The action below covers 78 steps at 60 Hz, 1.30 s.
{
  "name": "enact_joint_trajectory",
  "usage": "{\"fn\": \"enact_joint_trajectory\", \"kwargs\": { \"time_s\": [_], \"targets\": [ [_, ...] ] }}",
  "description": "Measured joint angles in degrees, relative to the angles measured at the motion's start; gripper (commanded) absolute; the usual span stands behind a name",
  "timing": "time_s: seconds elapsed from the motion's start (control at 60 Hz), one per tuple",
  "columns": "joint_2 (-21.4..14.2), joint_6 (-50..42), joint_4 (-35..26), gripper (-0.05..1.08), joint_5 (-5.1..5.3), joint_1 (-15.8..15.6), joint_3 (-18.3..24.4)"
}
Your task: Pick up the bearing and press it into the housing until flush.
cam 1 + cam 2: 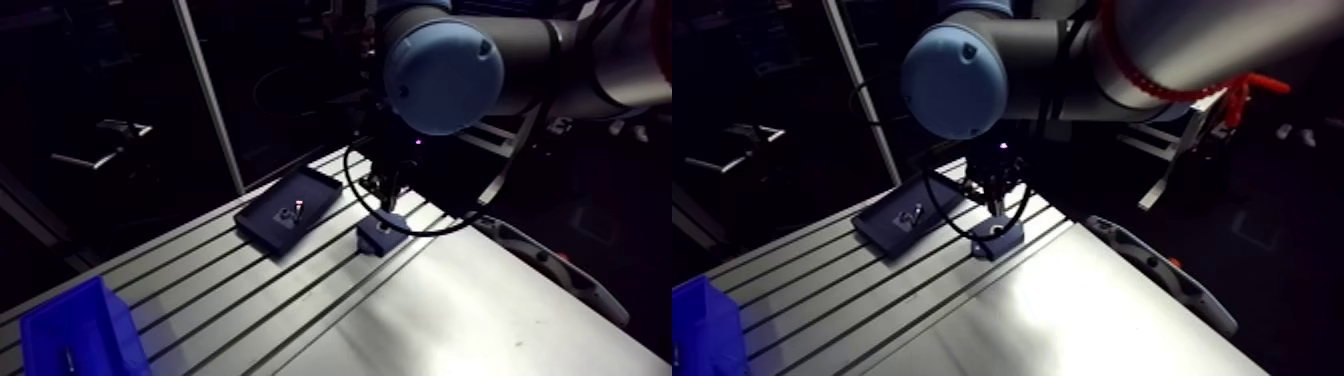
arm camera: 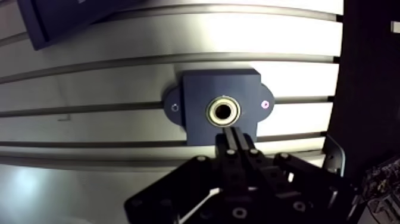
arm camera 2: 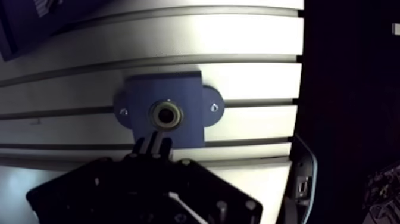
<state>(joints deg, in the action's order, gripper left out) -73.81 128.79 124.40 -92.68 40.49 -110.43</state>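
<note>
Bearing (image 2: pixel 211 111) inside housing (image 2: pixel 196 89); jaws together

I see the slotted aluminium table (image 1: pixel 210 290) carrying three things, with its grooves giving way to a smooth sheet on one side. A dark blue shallow rectangular tray (image 1: pixel 258 228) lies toward the far edge. Near it, not touching, a dark blue flat housing block with two screw ears (image 2: pixel 196 95) sits across the grooves. A bright blue open plastic bin (image 1: pixel 80 330) stands well apart from both, at the near corner.
</note>
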Motion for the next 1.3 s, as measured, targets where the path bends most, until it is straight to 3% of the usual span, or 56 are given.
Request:
{"fn": "enact_joint_trajectory", "kwargs": {
  "time_s": [0.217, 0.433, 1.3],
  "targets": [
    [-4.4, -0.5, -6.6, 0.0, 1.21, -1.2, 1.2],
    [-6.2, -4.2, -11.6, 0.0, 2.11, -4.0, 4.3],
    [-4.4, -19.7, -24.8, 0.0, 2.69, -18.8, 19.8]
  ]
}}
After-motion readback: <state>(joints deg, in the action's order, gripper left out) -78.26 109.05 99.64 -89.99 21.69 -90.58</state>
